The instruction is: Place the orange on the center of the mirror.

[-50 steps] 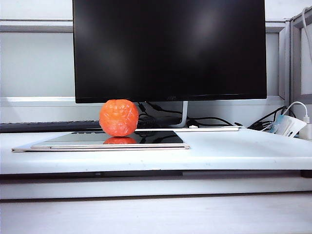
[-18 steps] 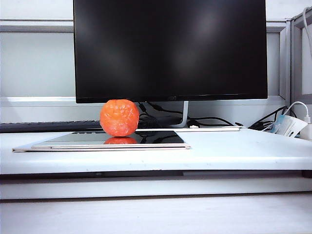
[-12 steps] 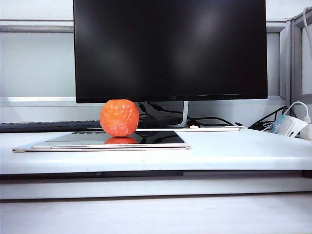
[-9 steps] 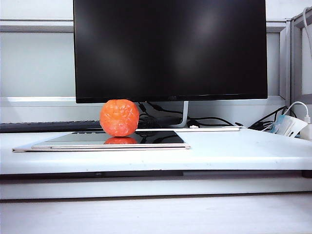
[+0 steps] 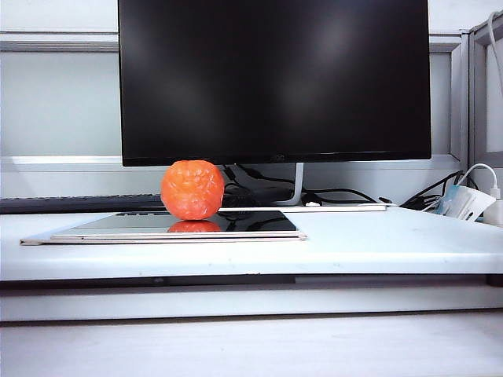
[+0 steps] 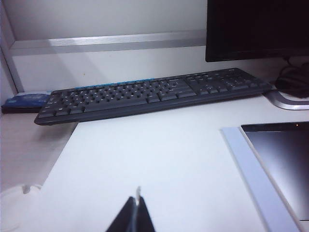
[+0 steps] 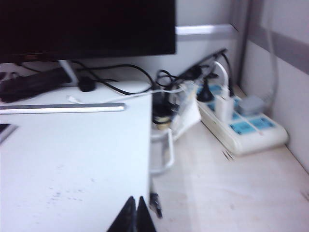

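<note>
1. Pincer tips of both arms show only in the wrist views: the left pincer (image 6: 137,220) has its fingers pressed together and holds nothing, low over the white counter (image 6: 145,159) near the keyboard (image 6: 154,94); the right pincer (image 7: 136,217) is likewise pressed together and bare, at the counter's right edge by the power strip (image 7: 241,123).
2. Neither arm shows in the exterior view.
3. On the mirror (image 5: 259,222) sits the orange (image 5: 192,189), at about the slab's middle and just below the monitor (image 5: 275,78); its reflection lies right under it.
4. Judged by its bumpy, wrinkled skin, the orange should be light, slightly yielding and grippy, but round enough to roll.
5. Best hold: fingers across its widest girth, from above, squeezing gently.
6. Set-down looks delicate, since the mirror is probably slick and scratch-prone, so a rolling fruit may drift.
</note>
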You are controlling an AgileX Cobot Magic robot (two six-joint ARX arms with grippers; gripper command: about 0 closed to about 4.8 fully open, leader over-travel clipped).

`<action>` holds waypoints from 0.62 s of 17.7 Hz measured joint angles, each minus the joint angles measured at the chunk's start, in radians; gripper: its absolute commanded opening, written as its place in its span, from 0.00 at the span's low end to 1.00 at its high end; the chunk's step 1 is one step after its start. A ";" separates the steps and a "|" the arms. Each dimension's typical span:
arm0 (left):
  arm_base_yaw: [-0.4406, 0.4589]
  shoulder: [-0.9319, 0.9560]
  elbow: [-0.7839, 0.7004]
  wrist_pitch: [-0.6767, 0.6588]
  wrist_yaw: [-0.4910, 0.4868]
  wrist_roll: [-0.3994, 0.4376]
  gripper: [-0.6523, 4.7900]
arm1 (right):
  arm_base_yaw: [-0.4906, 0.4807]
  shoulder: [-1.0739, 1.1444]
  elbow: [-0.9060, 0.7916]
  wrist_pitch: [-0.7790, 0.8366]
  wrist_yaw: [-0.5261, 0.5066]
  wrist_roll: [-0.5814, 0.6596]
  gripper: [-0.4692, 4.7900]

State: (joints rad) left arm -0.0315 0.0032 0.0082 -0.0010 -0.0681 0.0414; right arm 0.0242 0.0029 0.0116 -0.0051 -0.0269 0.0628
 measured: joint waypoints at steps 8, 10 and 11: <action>0.000 0.000 0.000 0.000 0.000 0.000 0.11 | 0.000 0.000 0.000 -0.008 0.005 0.016 0.09; 0.000 0.000 0.000 0.000 0.000 0.000 0.11 | -0.004 0.000 0.000 -0.010 0.005 0.015 0.09; 0.000 0.000 0.000 0.000 0.000 0.000 0.11 | -0.004 0.000 0.000 -0.010 0.005 0.015 0.09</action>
State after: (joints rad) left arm -0.0315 0.0032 0.0082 -0.0010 -0.0681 0.0414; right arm 0.0200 0.0029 0.0116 -0.0147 -0.0219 0.0780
